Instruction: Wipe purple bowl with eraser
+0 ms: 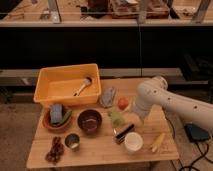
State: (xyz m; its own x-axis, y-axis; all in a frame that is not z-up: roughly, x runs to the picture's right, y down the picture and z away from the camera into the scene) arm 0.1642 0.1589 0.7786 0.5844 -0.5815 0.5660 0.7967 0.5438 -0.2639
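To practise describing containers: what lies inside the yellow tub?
A brush lies slanted inside the yellow tub; its near wall hides the floor's front edge. The gripper hovers near the eraser, outside the tub.

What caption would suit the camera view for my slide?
Robot gripper hovers over the wooden table, near the eraser, right of the purple bowl; wiping not yet begun.
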